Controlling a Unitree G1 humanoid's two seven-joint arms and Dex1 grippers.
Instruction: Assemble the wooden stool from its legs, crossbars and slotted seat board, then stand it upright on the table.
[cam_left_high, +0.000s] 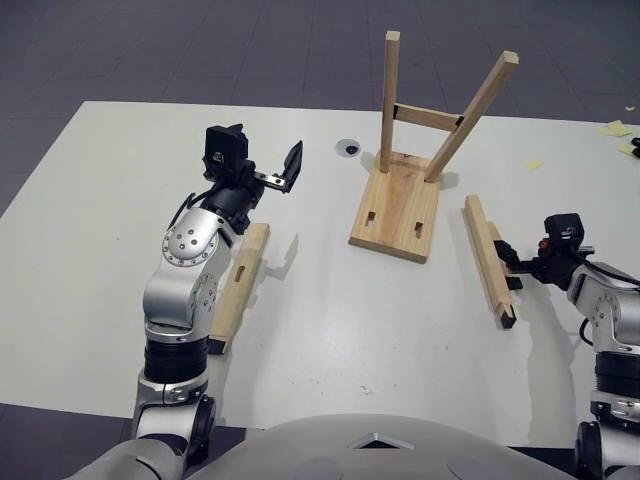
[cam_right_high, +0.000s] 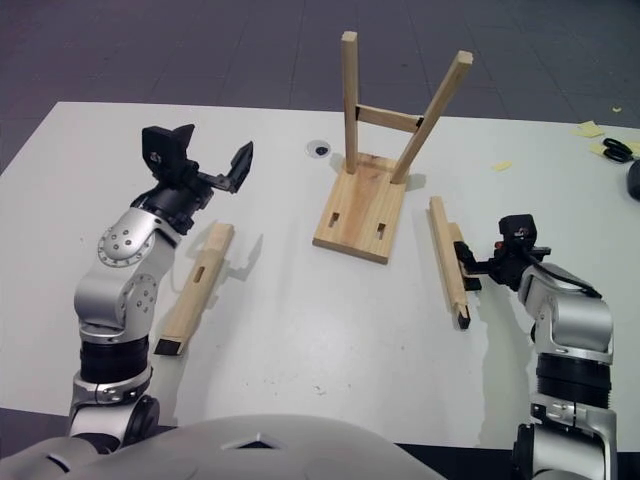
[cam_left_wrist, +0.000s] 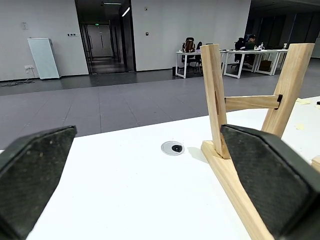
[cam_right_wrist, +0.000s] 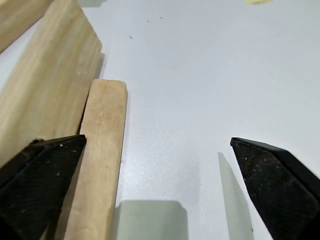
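Left eye view is showing us the pale seat board (cam_left_high: 395, 210) lying mid-table (cam_left_high: 100, 200), two upright legs (cam_left_high: 390, 90) standing in it, one crossbar (cam_left_high: 428, 117) joining them. We are counting two loose legs: the left leg (cam_left_high: 240, 285) and the right leg (cam_left_high: 487, 255), with one shorter stick (cam_left_high: 497, 238) alongside. Our left gripper (cam_left_high: 262, 152) is hovering spread wide; our right gripper (cam_left_high: 510, 268) is gaping beside the right leg.
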